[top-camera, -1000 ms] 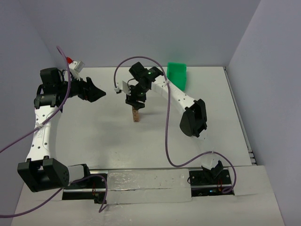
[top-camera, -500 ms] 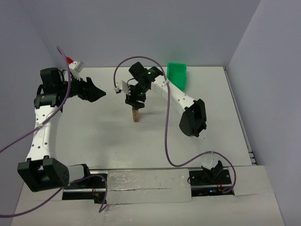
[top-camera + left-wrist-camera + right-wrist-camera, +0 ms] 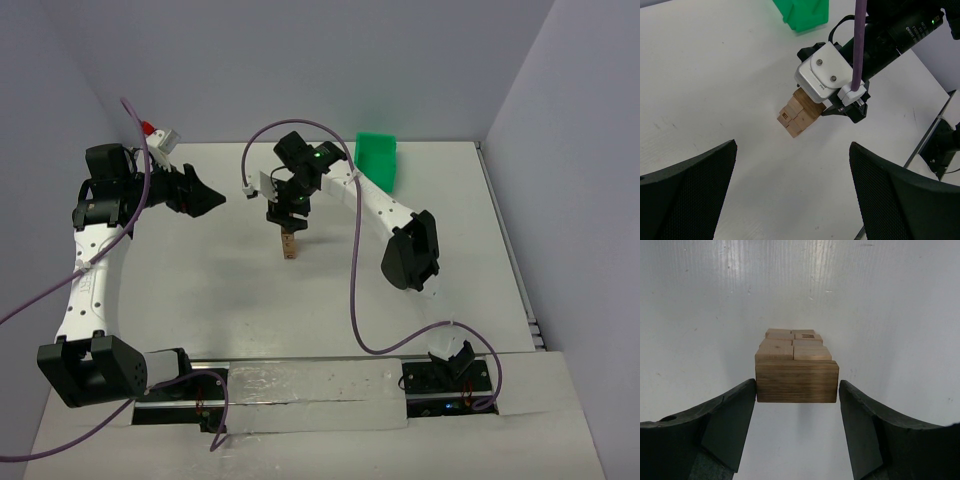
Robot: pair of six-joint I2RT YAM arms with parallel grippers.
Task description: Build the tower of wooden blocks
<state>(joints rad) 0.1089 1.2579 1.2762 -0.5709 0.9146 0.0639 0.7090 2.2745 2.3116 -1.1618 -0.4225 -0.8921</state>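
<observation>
The tower (image 3: 289, 245) of tan wood blocks stands at the middle of the table. It also shows in the left wrist view (image 3: 799, 117). My right gripper (image 3: 288, 214) hangs straight above it, pointing down. In the right wrist view its fingers (image 3: 747, 400) close against both sides of the top wood block (image 3: 797, 381), a darker, wider piece lying on the lighter cubes (image 3: 792, 342) below. My left gripper (image 3: 212, 198) is open and empty, well to the left of the tower, and looks toward it (image 3: 792, 145).
A green plastic bin (image 3: 378, 160) stands at the back of the table, right of the tower, and shows in the left wrist view (image 3: 802, 12). The right arm's purple cable (image 3: 355, 290) loops over the table's right half.
The right gripper has shifted very slightly at the tower's top. The left arm has not moved.
</observation>
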